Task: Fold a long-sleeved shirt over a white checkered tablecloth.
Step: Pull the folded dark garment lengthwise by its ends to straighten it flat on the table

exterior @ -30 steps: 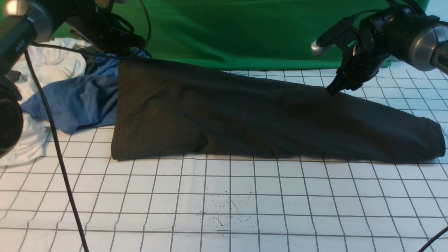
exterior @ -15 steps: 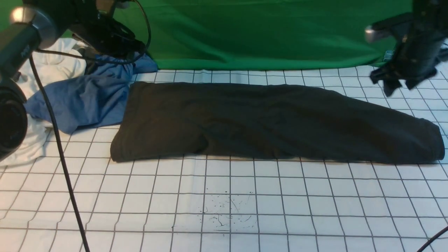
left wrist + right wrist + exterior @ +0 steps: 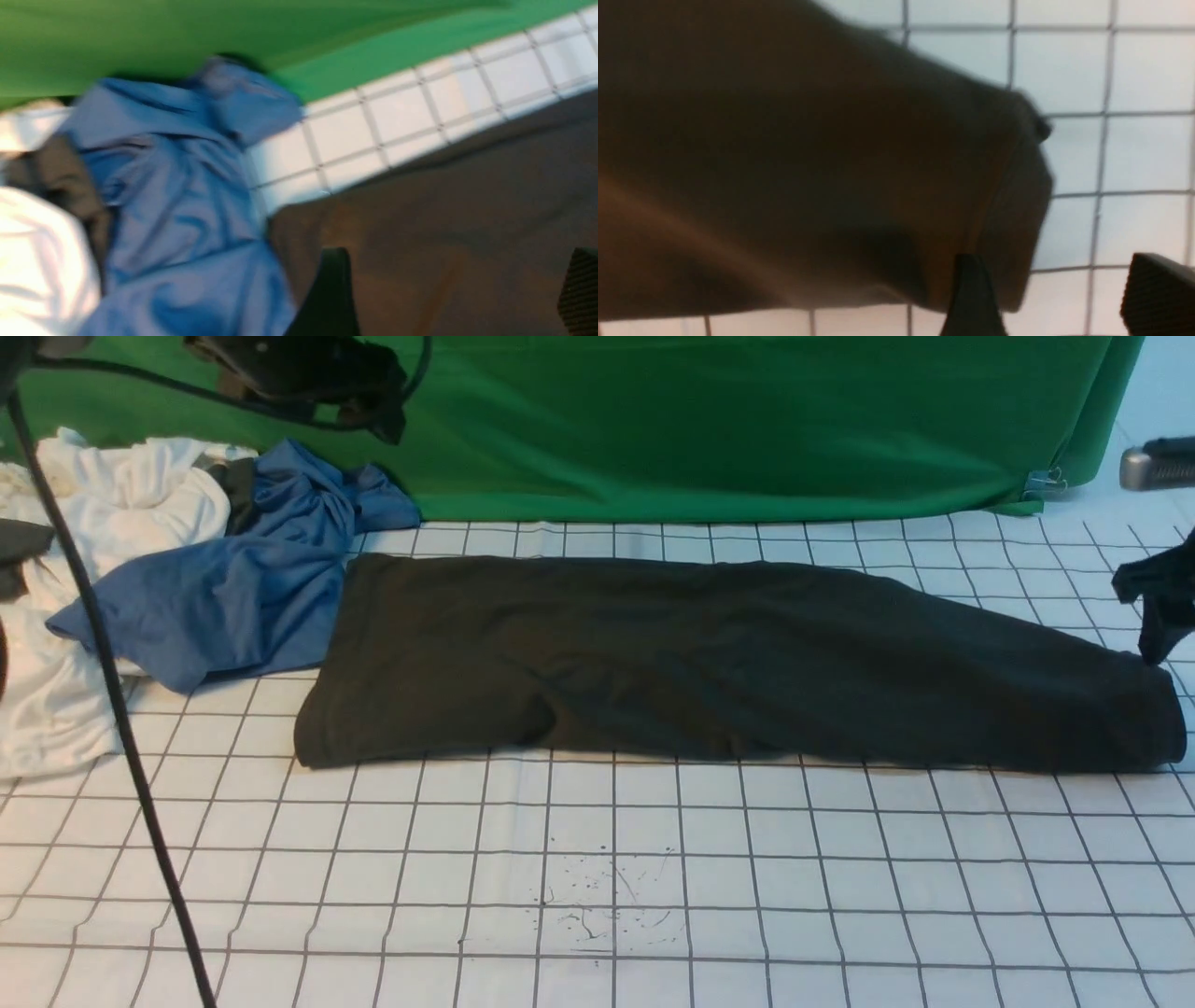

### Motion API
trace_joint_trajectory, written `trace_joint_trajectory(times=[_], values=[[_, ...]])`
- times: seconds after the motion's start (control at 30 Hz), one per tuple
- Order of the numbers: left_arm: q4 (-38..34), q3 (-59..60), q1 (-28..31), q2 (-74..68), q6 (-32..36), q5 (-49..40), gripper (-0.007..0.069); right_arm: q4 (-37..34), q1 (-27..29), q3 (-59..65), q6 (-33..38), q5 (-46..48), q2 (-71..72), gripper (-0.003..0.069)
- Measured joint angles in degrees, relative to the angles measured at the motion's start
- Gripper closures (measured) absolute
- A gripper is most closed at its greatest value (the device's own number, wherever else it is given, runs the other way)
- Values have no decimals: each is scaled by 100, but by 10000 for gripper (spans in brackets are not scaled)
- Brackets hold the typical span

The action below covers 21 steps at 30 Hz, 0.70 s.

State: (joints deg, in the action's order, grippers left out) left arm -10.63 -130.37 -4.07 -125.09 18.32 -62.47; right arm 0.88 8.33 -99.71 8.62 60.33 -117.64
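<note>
Our left gripper [image 3: 455,280] hovers over the shirt [image 3: 728,663] at its left end, our right gripper [image 3: 1059,289] at its right end; we see both jaws apart, empty.

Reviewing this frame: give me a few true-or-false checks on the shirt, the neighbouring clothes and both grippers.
1. The long-sleeved shirt lies as a long folded band on the tablecloth. True.
2. The left gripper is clamped on the shirt. False: it is open and empty, raised off it.
3. The blue garment lies against the shirt's left end. True.
4. The right gripper holds the shirt's right end. False: it is open, holding nothing.
</note>
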Motion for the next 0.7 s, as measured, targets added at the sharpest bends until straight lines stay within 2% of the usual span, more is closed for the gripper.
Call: trace_joint_trajectory(times=[0.07,0.17,0.3,0.7], values=[[-23,0,-64,-5,0,-17,116,-25,30,243,0,-202,31,196],[-188,0,-195,-41,7,-35,180,-169,151,828,-87,-921,1,139],[-293,0,-219,-108,51,-61,233,-232,164,939,-268,-1662,-121,83],[-265,0,-219,-123,85,-163,273,-277,175,939,-487,-1990,-482,75]])
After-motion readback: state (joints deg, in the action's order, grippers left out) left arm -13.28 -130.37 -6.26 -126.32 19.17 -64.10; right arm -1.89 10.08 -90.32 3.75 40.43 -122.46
